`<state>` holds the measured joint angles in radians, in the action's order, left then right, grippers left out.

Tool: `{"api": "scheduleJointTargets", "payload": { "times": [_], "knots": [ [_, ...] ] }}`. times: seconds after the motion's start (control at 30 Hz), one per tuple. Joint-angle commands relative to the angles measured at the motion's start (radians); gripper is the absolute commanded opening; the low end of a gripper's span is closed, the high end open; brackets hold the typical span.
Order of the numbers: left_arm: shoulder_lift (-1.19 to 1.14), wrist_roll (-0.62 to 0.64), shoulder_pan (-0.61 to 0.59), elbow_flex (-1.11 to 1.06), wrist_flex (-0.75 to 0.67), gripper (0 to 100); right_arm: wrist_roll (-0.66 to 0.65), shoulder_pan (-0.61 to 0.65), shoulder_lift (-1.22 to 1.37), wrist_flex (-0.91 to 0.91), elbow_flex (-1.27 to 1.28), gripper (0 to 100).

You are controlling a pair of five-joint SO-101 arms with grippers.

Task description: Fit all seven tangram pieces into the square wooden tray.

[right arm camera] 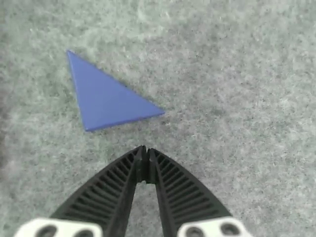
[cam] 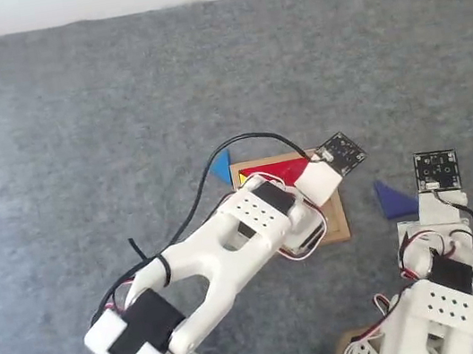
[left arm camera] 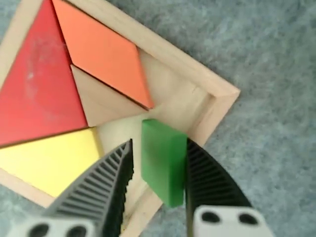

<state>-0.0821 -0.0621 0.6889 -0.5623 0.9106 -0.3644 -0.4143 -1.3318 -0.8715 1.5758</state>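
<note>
Green piece (left arm camera: 163,163) stands between narrowly spread fingers of the left hand (left arm camera: 159,143), touching 1; right hand (right arm camera: 143,150) is pressed together.

Soft, even light is falling over the grey table (cam: 70,105), white glare is washing out its edge well away from the left gripper (left arm camera: 159,145), and a faint shadow is hugging the blue triangle (right arm camera: 106,98) ahead of the right gripper (right arm camera: 144,150).
</note>
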Motion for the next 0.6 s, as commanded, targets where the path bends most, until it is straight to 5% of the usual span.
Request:
{"api": "scheduleJointTargets", "payload": {
  "times": [0.0, 0.57],
  "knots": [
    [0.018, 0.009, -0.040, 0.031, 0.018, 15, -0.009, -0.004, -0.013, 0.018, -0.028, 0.9],
    [0.018, -0.040, -0.192, 0.134, 0.066, 15, -0.009, -0.002, -0.013, 0.016, -0.028, 0.9]
  ]
}}
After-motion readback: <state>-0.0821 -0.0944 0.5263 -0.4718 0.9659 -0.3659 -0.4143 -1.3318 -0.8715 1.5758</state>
